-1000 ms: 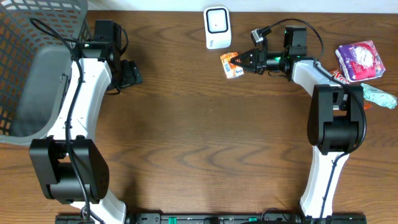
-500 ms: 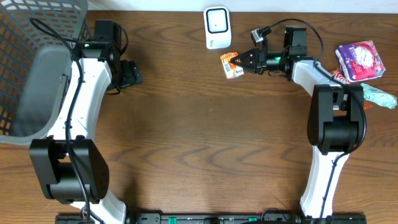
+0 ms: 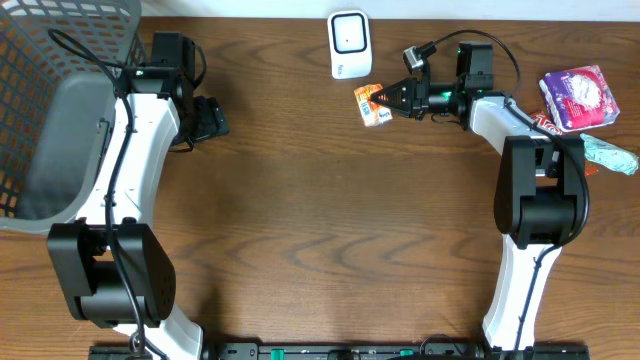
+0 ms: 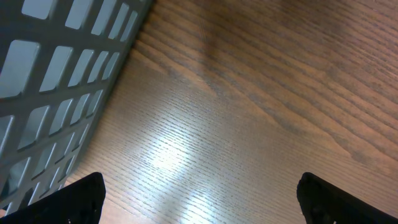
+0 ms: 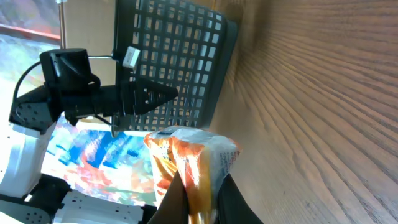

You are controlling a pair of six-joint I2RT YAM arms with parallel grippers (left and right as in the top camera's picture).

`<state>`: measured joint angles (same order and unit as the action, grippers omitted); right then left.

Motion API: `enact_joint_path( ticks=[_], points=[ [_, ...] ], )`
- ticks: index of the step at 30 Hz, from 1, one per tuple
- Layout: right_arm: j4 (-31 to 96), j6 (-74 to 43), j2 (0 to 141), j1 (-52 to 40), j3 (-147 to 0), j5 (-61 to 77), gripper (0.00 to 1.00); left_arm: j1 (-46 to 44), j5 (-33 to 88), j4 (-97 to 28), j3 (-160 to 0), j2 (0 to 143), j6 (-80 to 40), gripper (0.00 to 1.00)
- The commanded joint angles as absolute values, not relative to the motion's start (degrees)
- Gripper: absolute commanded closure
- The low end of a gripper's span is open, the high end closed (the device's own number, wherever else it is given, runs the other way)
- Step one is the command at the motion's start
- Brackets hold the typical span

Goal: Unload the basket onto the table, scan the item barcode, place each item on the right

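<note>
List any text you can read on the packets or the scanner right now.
None can be quoted.
Print on the orange packet in the right end effector: too small overhead, blurred in the wrist view.
Print on the purple packet: too small to read.
The white scanner: no legible marking.

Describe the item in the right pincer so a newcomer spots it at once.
On the brown wooden table, find the white box-shaped scanner at the far edge. Just in front of it, the right pincer is shut on an orange-and-white snack packet. Unlike the purple packet lying at the far right, it is orange and held.
</note>
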<state>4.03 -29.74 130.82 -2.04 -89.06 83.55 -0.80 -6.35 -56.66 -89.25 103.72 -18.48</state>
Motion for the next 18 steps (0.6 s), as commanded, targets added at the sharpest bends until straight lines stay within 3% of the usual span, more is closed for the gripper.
enact_joint_path(
  ticks=[1,18],
  points=[
    [4.0,-29.6,130.9,-2.4,-88.8,84.1,0.99,-0.6,-6.7,-57.0,-89.2,104.1,-19.4,0.02],
    [3.0,-28.6,129.8,-6.7,-88.9,77.1,0.98,-0.6,-6.7,-57.0,-89.2,104.1,-19.4,0.02]
  ],
)
